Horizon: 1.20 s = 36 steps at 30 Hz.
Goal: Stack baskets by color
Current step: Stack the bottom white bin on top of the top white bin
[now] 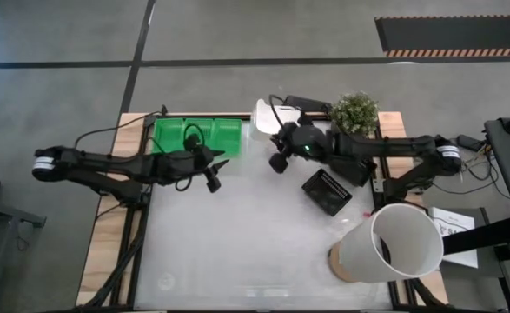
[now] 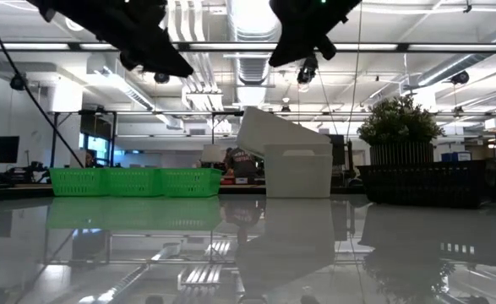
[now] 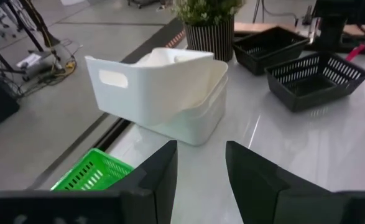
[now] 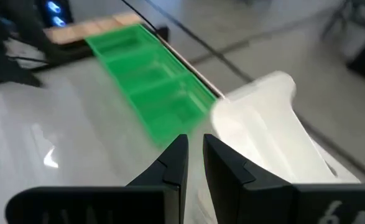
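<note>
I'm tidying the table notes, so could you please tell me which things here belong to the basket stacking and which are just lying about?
Job:
green baskets
white baskets, top one tilted
black mesh baskets

Lying about:
potted plant
large white cylinder

Row of baskets [image 1: 196, 135] at upper centre-left of the high view, along the table's [image 1: 237, 243] far edge. Right of it – one tilted bin [image 1: 267, 116] resting in another. Plant [image 1: 355, 111] further right. Mesh basket [image 1: 327, 191] right of centre; big cylinder [image 1: 394, 245] at lower right.
</note>
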Each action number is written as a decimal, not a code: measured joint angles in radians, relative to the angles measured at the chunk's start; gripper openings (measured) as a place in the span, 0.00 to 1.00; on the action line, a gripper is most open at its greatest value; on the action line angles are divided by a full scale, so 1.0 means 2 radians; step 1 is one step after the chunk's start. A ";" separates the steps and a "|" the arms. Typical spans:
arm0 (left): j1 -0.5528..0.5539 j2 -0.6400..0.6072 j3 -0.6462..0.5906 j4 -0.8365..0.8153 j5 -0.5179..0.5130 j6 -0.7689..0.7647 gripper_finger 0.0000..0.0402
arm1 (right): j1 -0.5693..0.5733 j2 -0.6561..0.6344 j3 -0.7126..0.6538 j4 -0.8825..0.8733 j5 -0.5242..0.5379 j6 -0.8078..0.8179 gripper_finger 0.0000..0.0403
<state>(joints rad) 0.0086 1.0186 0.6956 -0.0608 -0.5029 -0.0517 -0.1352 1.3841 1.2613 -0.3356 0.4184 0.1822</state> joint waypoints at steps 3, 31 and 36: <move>0.000 -0.022 -0.005 0.001 0.000 0.003 0.30 | -0.018 0.028 0.057 -0.077 -0.002 0.035 0.11; -0.025 -0.136 -0.071 -0.018 0.046 0.003 0.30 | -0.143 0.299 0.454 -0.326 -0.123 0.141 0.58; -0.025 -0.135 -0.071 -0.019 0.046 0.003 0.30 | -0.148 0.330 0.477 -0.331 -0.122 0.141 0.58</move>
<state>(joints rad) -0.0422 0.7487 0.5541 -0.0979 -0.4103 -0.0456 -0.4313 2.0445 2.2160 -0.9970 0.1745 0.4644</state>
